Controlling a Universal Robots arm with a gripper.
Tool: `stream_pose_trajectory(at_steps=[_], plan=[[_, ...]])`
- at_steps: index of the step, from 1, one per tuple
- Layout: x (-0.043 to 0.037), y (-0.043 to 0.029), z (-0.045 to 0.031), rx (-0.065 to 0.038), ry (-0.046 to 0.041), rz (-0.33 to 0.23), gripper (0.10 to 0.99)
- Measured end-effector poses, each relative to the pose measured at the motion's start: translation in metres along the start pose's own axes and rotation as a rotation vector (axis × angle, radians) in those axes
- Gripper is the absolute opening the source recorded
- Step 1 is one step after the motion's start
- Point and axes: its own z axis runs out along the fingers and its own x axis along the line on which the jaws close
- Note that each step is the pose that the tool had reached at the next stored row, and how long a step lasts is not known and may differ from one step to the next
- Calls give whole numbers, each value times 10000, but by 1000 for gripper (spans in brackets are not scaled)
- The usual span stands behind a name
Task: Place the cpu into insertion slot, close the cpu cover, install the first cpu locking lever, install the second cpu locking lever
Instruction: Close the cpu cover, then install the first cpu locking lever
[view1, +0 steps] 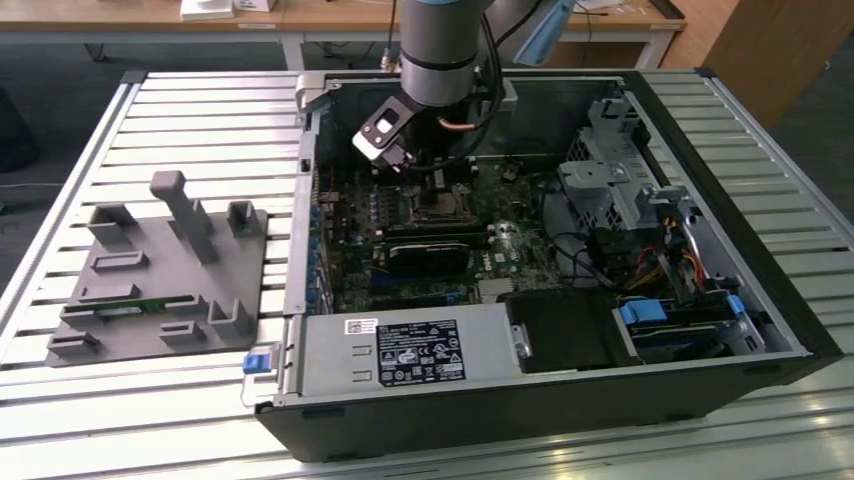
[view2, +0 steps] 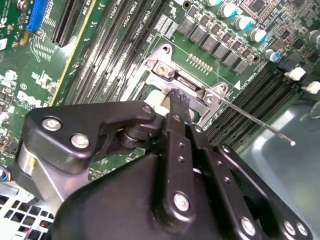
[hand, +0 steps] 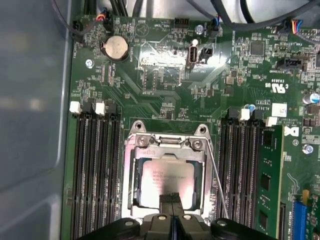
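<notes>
At the exterior view's left a grey fixture (view1: 160, 270) sits on the slatted counter (view1: 200, 110), and to its right stands the open computer case (view1: 747, 200). Inside, the cpu (hand: 165, 180) lies seated in the insertion slot (view1: 437, 207) with the cpu cover (hand: 167, 150) down over its edges, and a thin locking lever (hand: 215, 182) stands raised just beside it. The tool (hand: 171, 200) is clenched and empty, its fingertips together at the cover's edge.

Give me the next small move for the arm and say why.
Probably slide the end effector across to the locking lever and press it down. In the first wrist view the cpu lies under the cpu cover, whose frame looks lowered around it, while the lever's thin rod stands free beside it, unhooked. The shut end effector is over the cover's edge.
</notes>
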Motion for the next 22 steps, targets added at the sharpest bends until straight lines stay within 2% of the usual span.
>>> stream_pose_trajectory(at_steps=[14,22], plan=[[-5,137,1,13,-1,3,106],[-5,157,-1,15,0,3,106]])
